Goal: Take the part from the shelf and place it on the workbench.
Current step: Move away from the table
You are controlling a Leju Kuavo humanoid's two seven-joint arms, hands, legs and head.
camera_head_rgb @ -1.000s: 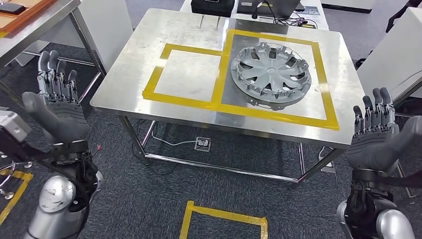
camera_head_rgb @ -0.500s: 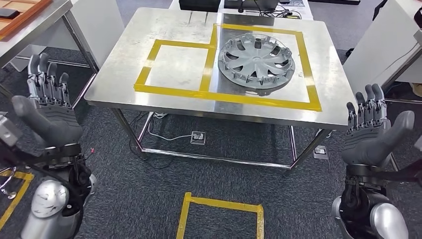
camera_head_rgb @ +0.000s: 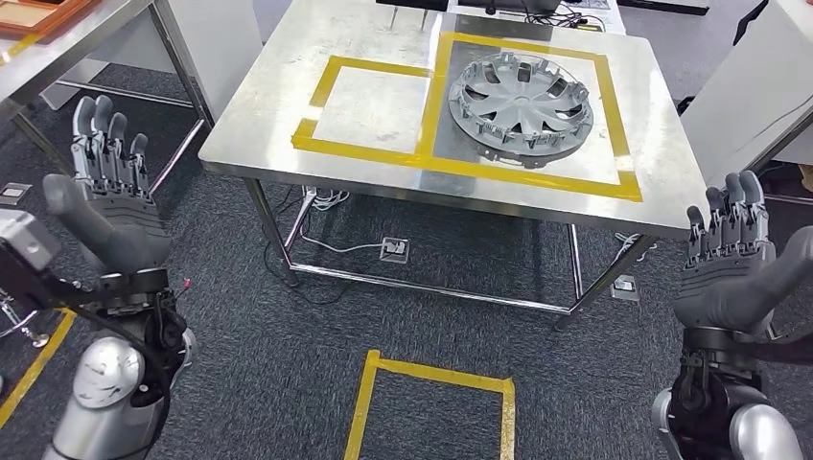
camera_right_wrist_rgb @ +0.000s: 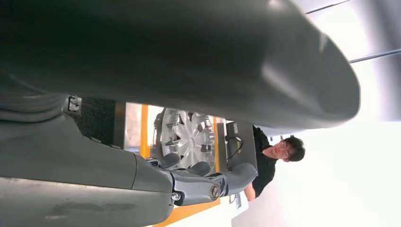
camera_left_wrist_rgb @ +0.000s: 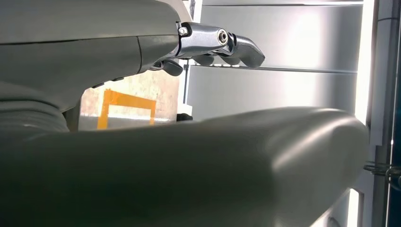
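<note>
Silver hubcap [camera_head_rgb: 521, 96] is lying flat on the steel workbench [camera_head_rgb: 288, 115], sitting inside the larger yellow-taped square [camera_head_rgb: 628, 144], with neither hand touching it. Left hand [camera_head_rgb: 113, 206] and right hand [camera_head_rgb: 733, 264] are both hanging well short of the bench, fingers upright and spread, holding nothing. A person [camera_right_wrist_rgb: 272, 158] is showing beyond the bench in the right wrist view.
</note>
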